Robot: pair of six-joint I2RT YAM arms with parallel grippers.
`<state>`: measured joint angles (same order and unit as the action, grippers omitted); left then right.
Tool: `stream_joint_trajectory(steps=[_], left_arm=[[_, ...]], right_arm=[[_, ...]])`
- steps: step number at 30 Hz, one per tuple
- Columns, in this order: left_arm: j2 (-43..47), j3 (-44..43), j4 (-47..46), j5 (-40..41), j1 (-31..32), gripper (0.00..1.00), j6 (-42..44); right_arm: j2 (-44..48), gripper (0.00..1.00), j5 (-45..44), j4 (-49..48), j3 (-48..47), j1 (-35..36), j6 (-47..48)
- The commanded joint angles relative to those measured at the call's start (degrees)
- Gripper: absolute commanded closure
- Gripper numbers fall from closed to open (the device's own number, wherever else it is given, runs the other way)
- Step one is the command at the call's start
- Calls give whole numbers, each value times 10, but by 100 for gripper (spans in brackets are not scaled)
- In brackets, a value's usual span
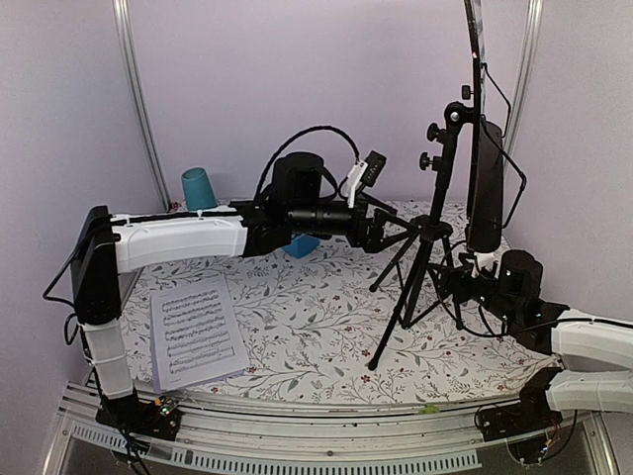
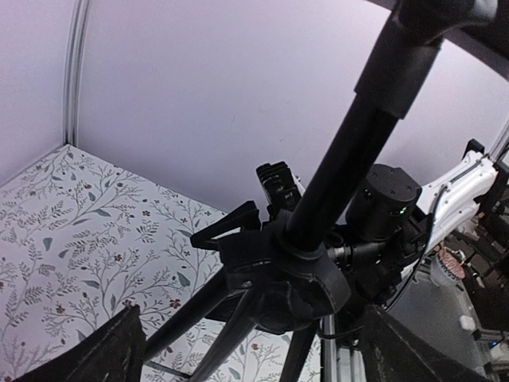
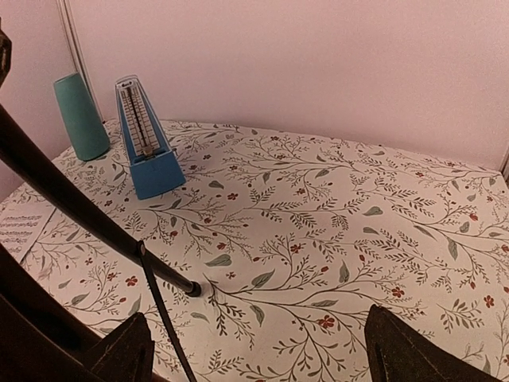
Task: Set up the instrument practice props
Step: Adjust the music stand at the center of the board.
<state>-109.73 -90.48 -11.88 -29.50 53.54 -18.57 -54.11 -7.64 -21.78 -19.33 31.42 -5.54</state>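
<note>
L gripper (image 2: 253, 318): fingers wide apart, w/ the music stand (image 1: 440, 188) pole and tripod hub standing between them; couldn't tell if a pad touched it. R gripper (image 3: 258, 314): fingers apart too, clamped on nothing. One stand foot sat on the floral cloth (image 3: 334, 207) just ahead of them, nearer the left finger. Far ahead-left of the R fingers stood the metronome (image 3: 147, 147), upright, w/ the teal cup (image 3: 79, 115) just beyond. The sheet music (image 1: 195, 332) lay flat, well apart from both grippers.

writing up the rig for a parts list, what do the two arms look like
The left arm and right arm match: boxy white link covers between black cylindrical joints. Thin black cables loop over the left wrist, and circuit boards with coloured wires sit at the bases.
</note>
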Motion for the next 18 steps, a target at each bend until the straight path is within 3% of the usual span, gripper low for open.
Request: stream_joint_trajectory(steps=[1, 8, 18], left_arm=[[0, -5, -14, 28, 7, 1, -6], [-15, -29, 16, 69, 10, 1, 19], [-57, -53, 42, 59, 10, 1, 48]], right_arm=[[9, 6, 10, 19, -10, -3, -4], [11, 6, 18, 24, -14, -3, -6], [25, 6, 26, 37, -20, -3, -10]])
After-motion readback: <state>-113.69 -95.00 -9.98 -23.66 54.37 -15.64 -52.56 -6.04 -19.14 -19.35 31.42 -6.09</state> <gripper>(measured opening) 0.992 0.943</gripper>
